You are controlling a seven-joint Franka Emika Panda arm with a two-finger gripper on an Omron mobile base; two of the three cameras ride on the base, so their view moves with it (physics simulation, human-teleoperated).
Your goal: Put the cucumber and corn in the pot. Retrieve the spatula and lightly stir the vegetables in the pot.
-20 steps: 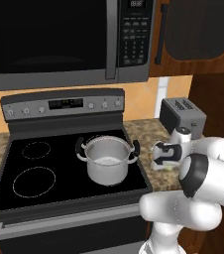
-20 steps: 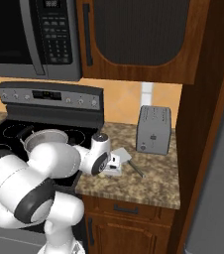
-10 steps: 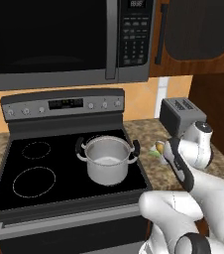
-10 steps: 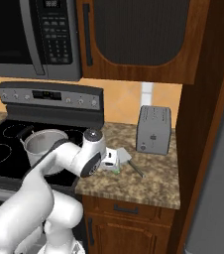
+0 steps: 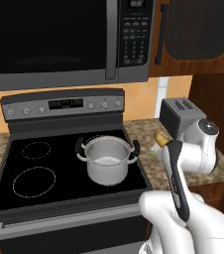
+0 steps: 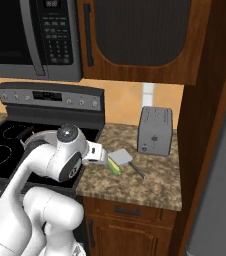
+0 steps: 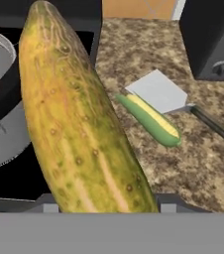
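While hovering at stove's right edge, gripper clamps cucumber, yellow-green and warty, running lengthwise between jaws, clear of counter. Cucumber's yellow tip pokes out beside wrist in left base view. Steel pot sits on stove just left of hand. Farther right on counter, corn, green husk with yellow strip, lies against pale blade of spatula. Toaster stands behind.

Kitchen: stove, microwave, toaster.
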